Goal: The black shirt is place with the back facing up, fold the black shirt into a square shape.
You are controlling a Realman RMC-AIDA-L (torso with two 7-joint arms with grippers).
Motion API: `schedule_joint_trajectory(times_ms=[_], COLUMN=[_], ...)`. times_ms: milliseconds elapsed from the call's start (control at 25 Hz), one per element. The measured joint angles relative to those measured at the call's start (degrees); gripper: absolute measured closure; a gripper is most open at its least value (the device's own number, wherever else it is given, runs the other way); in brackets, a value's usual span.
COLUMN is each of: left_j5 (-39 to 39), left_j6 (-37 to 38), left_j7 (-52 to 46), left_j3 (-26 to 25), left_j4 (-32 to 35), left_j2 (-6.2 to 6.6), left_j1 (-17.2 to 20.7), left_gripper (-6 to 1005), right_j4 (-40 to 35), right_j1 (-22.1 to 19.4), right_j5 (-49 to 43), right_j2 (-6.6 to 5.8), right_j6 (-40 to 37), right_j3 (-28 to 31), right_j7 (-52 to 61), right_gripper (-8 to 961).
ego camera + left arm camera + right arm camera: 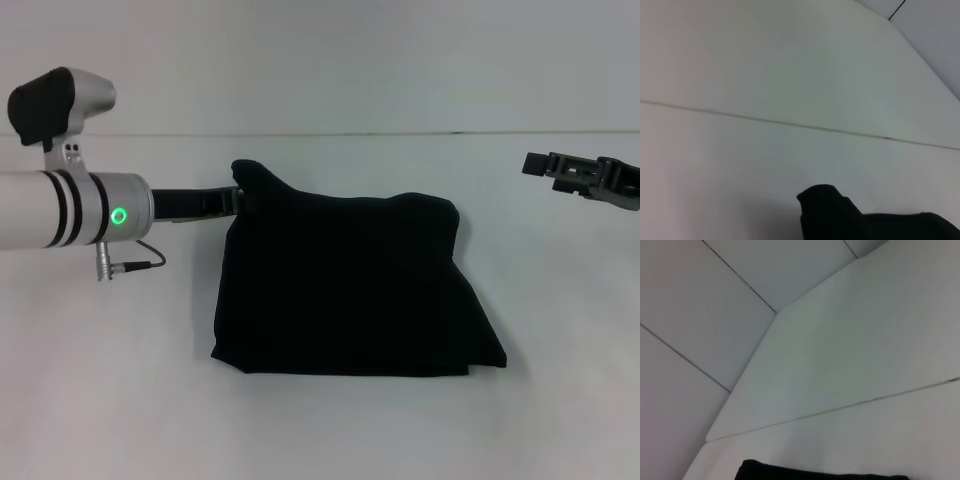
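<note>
Head view: black shirt [355, 285] is seen folded roughly square on the white worktop [320, 420]. Left pincer [238, 198] is clamped on its far left corner; right pincer [535, 163] is held clear at right, open, width of gap unreadable. Left wrist view: raised shirt corner [827, 205] is shown. Right wrist view: only the shirt edge [815, 472] is seen.

White table [330, 430]: matte surface, thin seam line [765, 121] running across far part; pale panelled wall [700, 300] beyond.
</note>
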Motion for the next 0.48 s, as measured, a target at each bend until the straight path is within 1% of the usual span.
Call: schedule_joint_trajectory(times_ms=[360,480], left_j5=[-0.20,-0.20], left_j6=[-1.29,-1.15], left_j7=[-0.50,-0.52], left_j3=[0.21,0.07], left_j4=[0.47,2.20], left_j2=[-0.07,-0.37], left_j1=[0.76,2.25], left_gripper=[970,966], right_j4=[0.14,0.15], right_j1=[0.05,-0.13], right_j5=[0.00,0.00], right_j2=[0.06,0.05], right_j6=[0.02,-0.02], right_j3=[0.00,0.00], right_j7=[-0.25,-0.44], right_gripper=[39,39])
